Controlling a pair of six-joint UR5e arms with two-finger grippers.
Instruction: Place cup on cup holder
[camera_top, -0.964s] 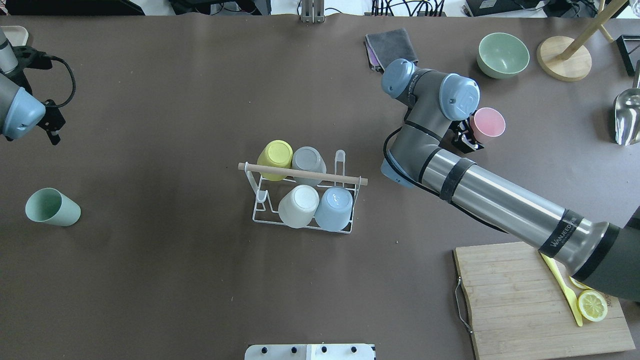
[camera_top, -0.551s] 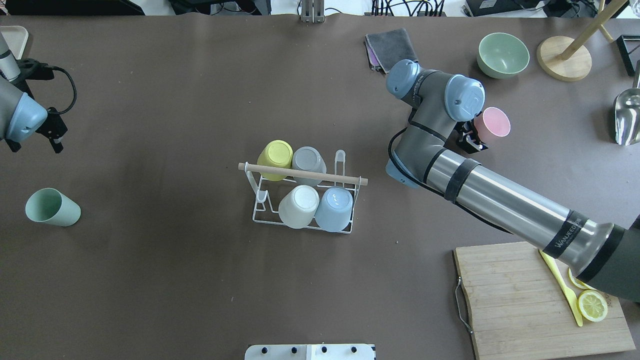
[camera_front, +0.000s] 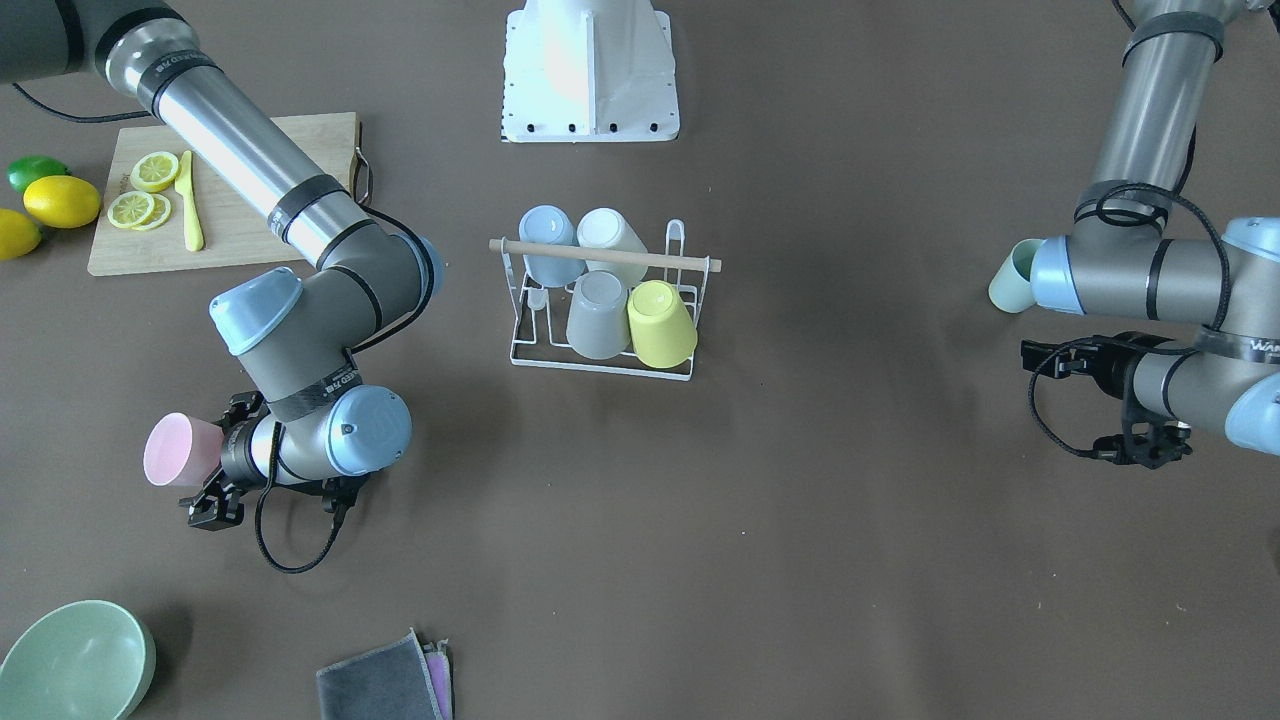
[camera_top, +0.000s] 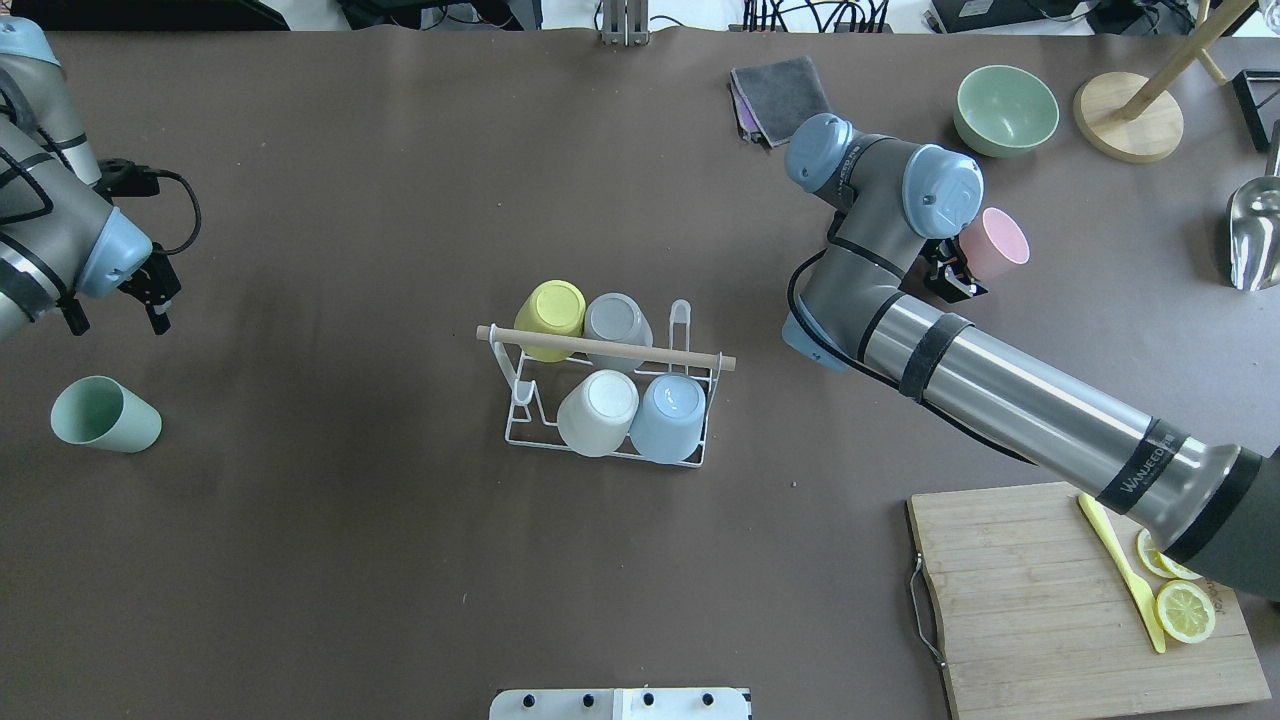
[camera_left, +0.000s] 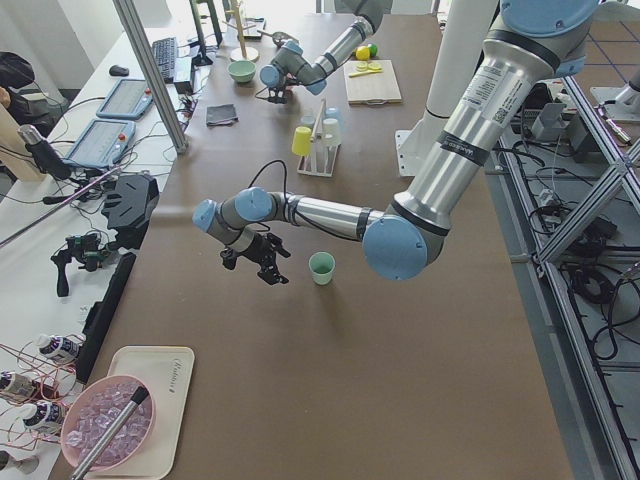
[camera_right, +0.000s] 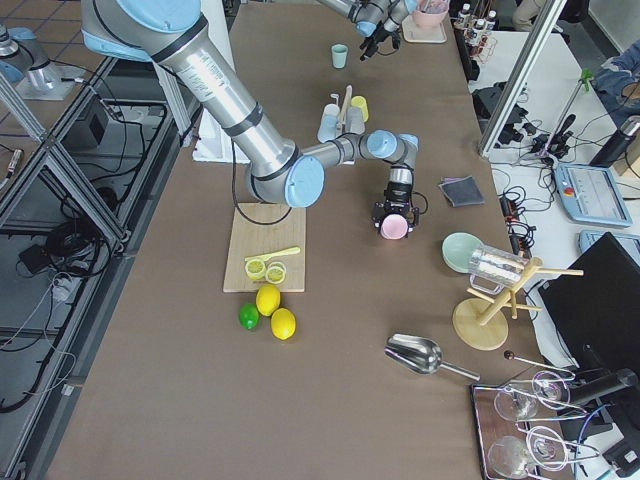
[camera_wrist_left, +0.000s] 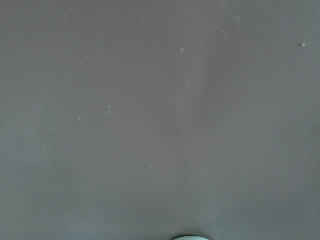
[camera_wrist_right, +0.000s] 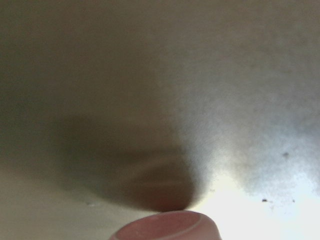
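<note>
The right claw (camera_front: 205, 462) is still open around a pink cup (camera_front: 170, 450), starting to close. The cup stands on the surface (camera_top: 400, 560) with its mouth up, well out to the robot's right of the cup holder (camera_top: 605, 346) and beyond it. The left claw (camera_left: 255, 266), fingers spread and holding nothing, hangs well off the holder's other side, near a green cup (camera_top: 100, 413) that stands mouth-up. Four cups (camera_top: 597, 410) sit upturned on the holder, and bare prongs (camera_top: 681, 315) show at two corners. So the job looks mostly done. The pink cup must be grasped, carried over, inverted and lowered onto a free prong, and the green one is not yet grasped.
</note>
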